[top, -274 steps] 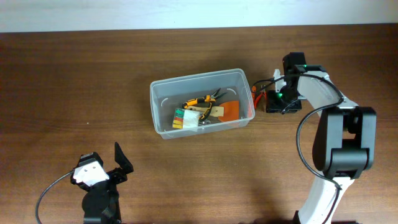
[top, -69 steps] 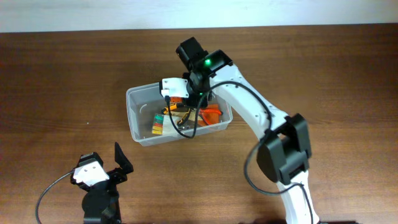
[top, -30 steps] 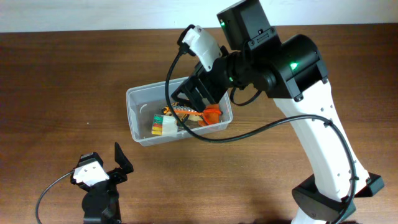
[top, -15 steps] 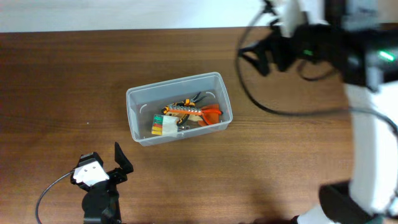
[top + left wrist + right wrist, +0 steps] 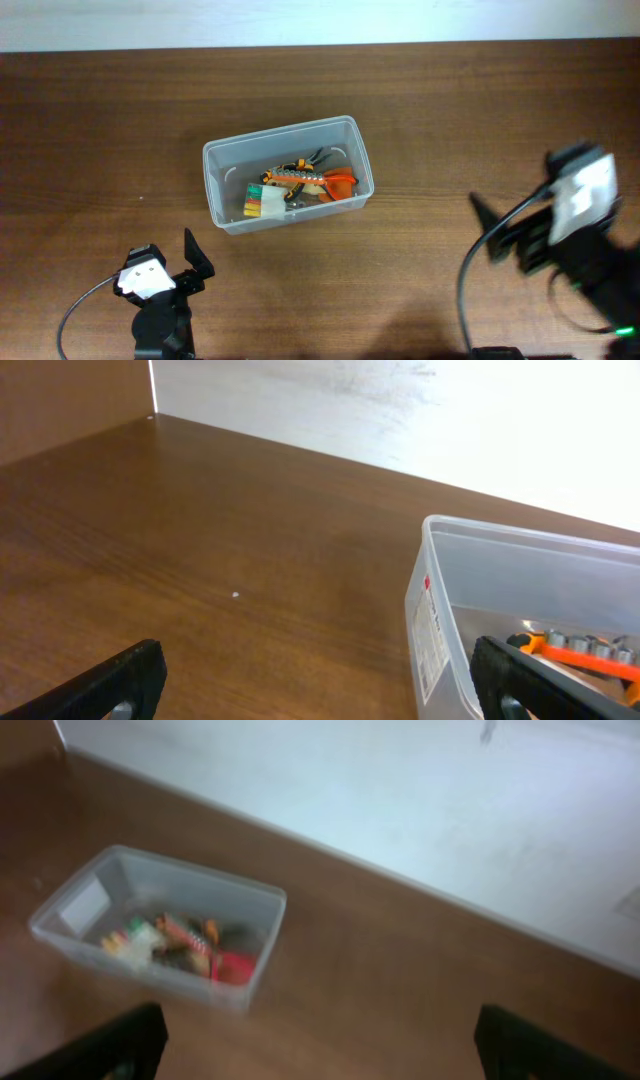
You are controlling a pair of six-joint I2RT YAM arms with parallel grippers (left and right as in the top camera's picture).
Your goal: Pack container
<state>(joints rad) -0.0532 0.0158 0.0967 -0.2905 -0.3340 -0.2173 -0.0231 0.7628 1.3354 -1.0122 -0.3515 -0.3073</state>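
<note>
Bright, even light; right wrist view smeared (overhead's right arm (image 5: 575,235) too), wall (image 5: 480,430) glaring white.

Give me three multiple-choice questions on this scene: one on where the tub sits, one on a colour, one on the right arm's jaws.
1. Where is the container on the table?
A) near the middle
B) at the right edge
C) under the left arm

2. What colour is the bright piece at the right end of its contents?
A) blue
B) orange
C) purple

3. How do the jaws of the right arm stand?
A) shut on the container
B) shut on a tool
C) open and empty

Answers:
1 A: the overhead view shows it mid-table, apart from both arms.
2 B: it shows orange inside the clear tub.
3 C: the right wrist view shows the fingers wide apart with nothing between them.
</note>
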